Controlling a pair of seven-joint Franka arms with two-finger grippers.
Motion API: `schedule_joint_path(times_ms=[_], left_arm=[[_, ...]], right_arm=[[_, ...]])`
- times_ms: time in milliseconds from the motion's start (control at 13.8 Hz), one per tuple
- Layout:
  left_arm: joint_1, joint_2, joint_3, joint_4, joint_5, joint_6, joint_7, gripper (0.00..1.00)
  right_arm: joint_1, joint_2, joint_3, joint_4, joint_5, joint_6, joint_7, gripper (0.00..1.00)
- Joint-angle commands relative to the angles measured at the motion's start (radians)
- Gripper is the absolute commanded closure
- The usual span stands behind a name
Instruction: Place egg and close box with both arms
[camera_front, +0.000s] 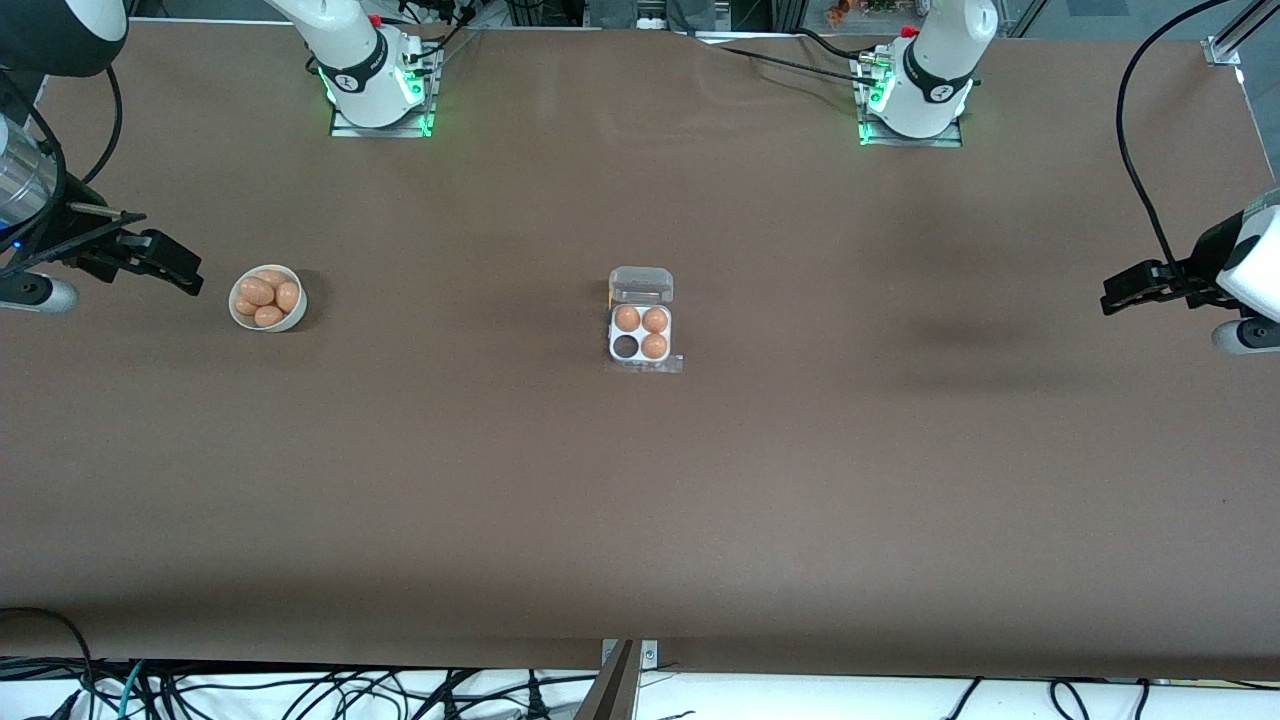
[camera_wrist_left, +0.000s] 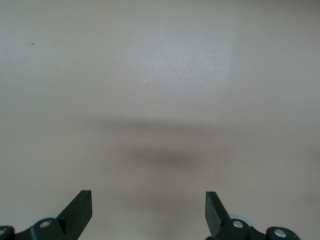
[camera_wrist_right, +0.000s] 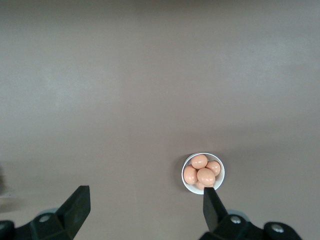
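The box (camera_front: 641, 334) is a small white four-cup tray at mid-table, its clear lid (camera_front: 641, 285) open and lying flat on the side away from the front camera. Three cups hold brown eggs (camera_front: 654, 346); one cup is empty. A round white bowl (camera_front: 267, 298) with several brown eggs stands toward the right arm's end; it also shows in the right wrist view (camera_wrist_right: 203, 173). My right gripper (camera_front: 165, 262) is open, high above the table beside the bowl (camera_wrist_right: 145, 207). My left gripper (camera_front: 1130, 290) is open over bare table at the left arm's end (camera_wrist_left: 149, 210).
The brown table (camera_front: 640, 500) spreads wide around the box and bowl. Both arm bases, lit green, stand along the edge farthest from the front camera. Cables hang along the nearest edge and at the left arm's end.
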Motion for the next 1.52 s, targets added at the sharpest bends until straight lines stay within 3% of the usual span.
schedule_joint_path(times_ms=[0,1083,1444], left_arm=[[0.004,0.014,-0.002,0.033,0.002,-0.022,0.008,0.00],[0.004,0.019,0.003,0.034,0.002,-0.022,0.003,0.00],[0.004,0.020,0.003,0.034,0.002,-0.022,-0.003,0.00]], right_arm=[[-0.003,-0.004,0.002,0.006,0.004,-0.014,-0.006,0.00],[-0.003,-0.002,0.002,0.003,0.004,-0.017,-0.011,0.00],[-0.006,0.056,0.002,-0.010,0.003,-0.098,-0.138,0.00]])
